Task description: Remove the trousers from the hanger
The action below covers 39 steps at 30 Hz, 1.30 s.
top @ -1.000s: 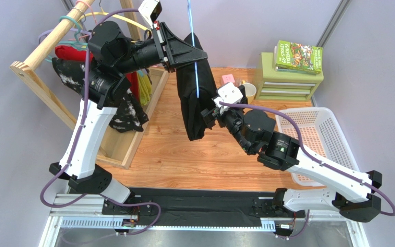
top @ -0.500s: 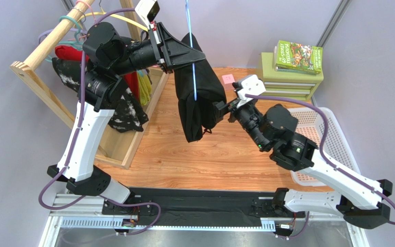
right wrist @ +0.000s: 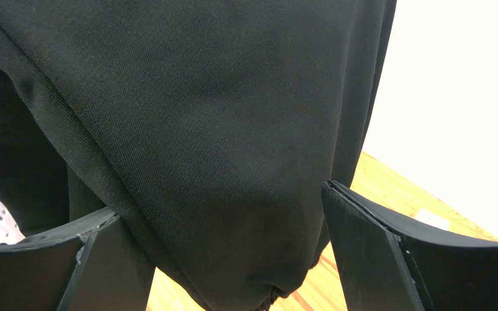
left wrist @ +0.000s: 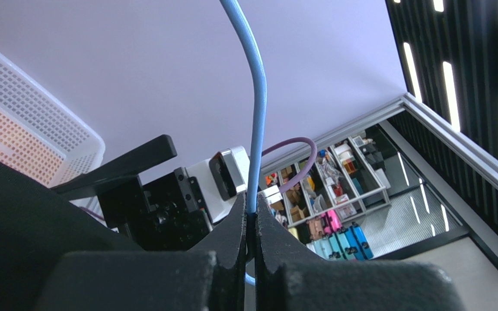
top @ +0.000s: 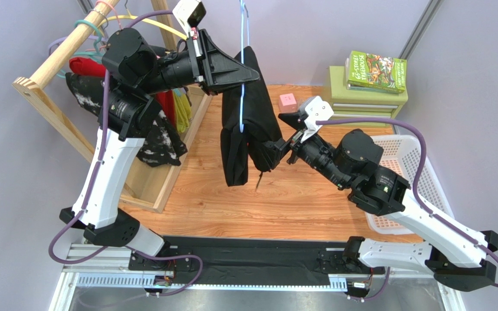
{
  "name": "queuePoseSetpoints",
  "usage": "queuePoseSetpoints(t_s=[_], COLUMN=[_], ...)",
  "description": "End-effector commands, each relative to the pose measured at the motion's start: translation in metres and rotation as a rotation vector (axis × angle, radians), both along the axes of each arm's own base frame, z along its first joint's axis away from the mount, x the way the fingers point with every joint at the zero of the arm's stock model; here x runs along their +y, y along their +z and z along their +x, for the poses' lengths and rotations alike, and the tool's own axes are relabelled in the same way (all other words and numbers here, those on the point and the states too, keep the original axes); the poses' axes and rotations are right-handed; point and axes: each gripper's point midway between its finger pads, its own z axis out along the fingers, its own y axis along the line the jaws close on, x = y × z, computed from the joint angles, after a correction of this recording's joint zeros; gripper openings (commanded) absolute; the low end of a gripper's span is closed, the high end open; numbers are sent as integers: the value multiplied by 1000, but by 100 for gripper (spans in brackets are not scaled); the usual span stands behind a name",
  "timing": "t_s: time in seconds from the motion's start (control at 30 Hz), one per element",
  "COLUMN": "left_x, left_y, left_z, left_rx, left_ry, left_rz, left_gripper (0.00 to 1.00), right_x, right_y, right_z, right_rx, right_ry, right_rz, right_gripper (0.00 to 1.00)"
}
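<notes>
The black trousers (top: 240, 133) hang folded over the thin light-blue hanger (top: 241, 78), high above the wooden table. My left gripper (top: 250, 72) is shut on the hanger's wire, seen clamped between the pads in the left wrist view (left wrist: 250, 217), where the hanger (left wrist: 256, 110) curves upward. My right gripper (top: 276, 137) stands open at the trousers' right side, low down. In the right wrist view the trousers (right wrist: 199, 129) fill the space between the wide-spread fingers (right wrist: 368, 253), and the right gripper (right wrist: 222, 227) has not closed on the cloth.
A wooden rack (top: 50, 65) at the left carries a red garment (top: 88, 65) and a black garment with white splotches (top: 157, 146). A white basket (top: 407, 162) sits at the right. A green drawer box (top: 362, 97) with a book stands at the back right.
My right gripper has moved up a little at the trousers and now straddles their lower fold with its jaws slightly wider. The hanger and trousers have turned a little in the left grip.
</notes>
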Motion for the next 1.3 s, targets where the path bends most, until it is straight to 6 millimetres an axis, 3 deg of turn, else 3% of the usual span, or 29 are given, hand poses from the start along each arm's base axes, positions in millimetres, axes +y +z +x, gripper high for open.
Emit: queuePoseSetpoints(t_s=[0.0, 0.3, 0.6, 0.73, 0.83, 0.97, 1.03, 1.13, 1.17, 1.23, 1.27], left_x=[15, 16, 15, 14, 15, 16, 16, 17, 17, 17, 17], left_y=[34, 33, 25, 19, 18, 20, 21, 21, 19, 17, 15], left_z=[-27, -25, -22, -21, -22, -25, -26, -28, -28, -28, -28], left_rx=[-135, -120, -110, -98, -98, -100, -101, -108, -104, -110, -108], left_ry=[-15, 2, 10, 9, 7, 1, -4, -5, -4, 1, 6], left_rz=[-88, -96, -75, -62, -58, -65, -65, -63, -58, -47, -39], left_gripper=[0, 0, 0, 0, 0, 0, 0, 0, 0, 0, 0], right_x=[5, 24, 20, 10, 16, 24, 27, 34, 33, 29, 26], right_y=[22, 38, 77, 97, 95, 92, 90, 92, 96, 101, 99], right_z=[-5, 12, 13, 24, 34, 40, 45, 49, 49, 53, 53], right_rx=[-21, -57, -144, -176, -199, -231, -238, -244, -243, -238, -232], right_ry=[42, -7, -74, -164, -205, -215, -233, -241, -249, -278, -287], right_rz=[73, 83, 148, 179, 112, 88, 77, 71, 78, 80, 64], right_gripper=[91, 92, 93, 92, 85, 65, 61, 38, 20, 0, 0])
